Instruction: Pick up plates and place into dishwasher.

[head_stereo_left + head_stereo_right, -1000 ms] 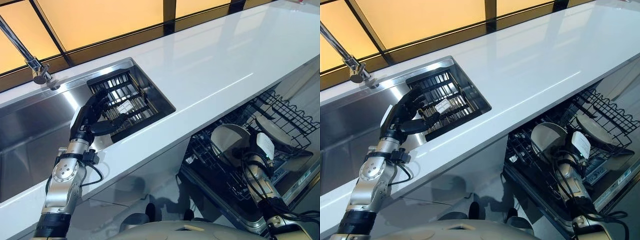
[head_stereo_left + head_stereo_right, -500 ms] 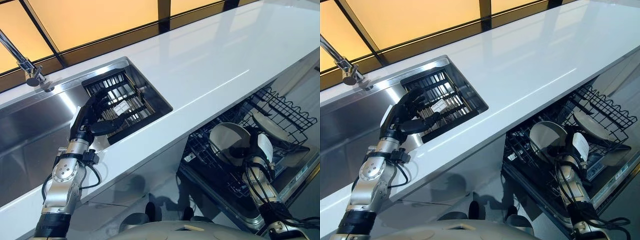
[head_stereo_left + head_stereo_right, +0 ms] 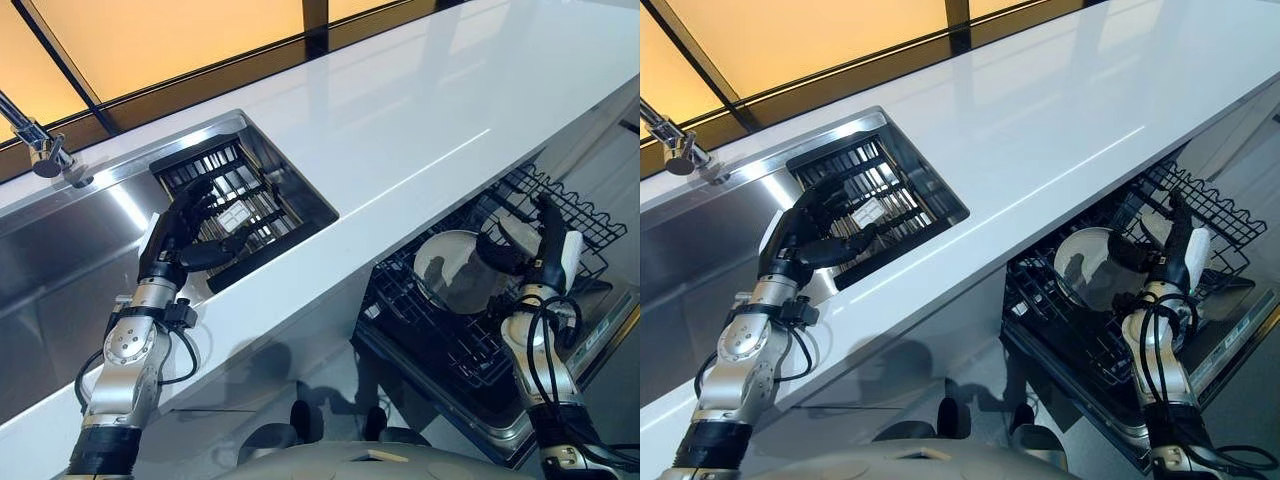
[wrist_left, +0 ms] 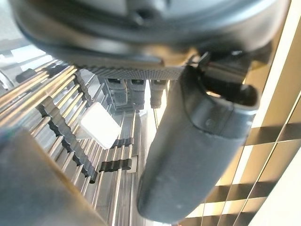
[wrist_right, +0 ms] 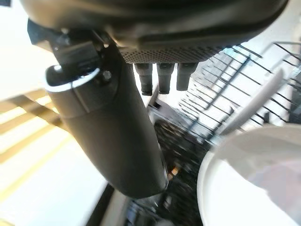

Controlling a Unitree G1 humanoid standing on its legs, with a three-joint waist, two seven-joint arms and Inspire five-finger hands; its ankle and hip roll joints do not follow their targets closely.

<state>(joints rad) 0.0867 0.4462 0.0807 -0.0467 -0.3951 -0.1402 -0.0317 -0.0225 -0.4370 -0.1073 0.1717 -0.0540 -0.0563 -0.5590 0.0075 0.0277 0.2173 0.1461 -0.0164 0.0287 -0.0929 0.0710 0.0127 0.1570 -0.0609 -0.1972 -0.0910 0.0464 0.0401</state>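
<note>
While a white plate [image 3: 452,268] stands on edge in the dishwasher rack [image 3: 560,205] under the counter [image 3: 400,120], the right hand [image 3: 548,250] is raised just beside it, fingers straight and holding nothing. The left hand [image 3: 185,235] hangs over the sink's [image 3: 60,270] black drying rack [image 3: 265,195], fingers loosely spread and empty.

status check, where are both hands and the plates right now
Left hand open over the sink rack, holding nothing. Right hand open above the dishwasher rack, beside a standing plate. Nothing blocking.
</note>
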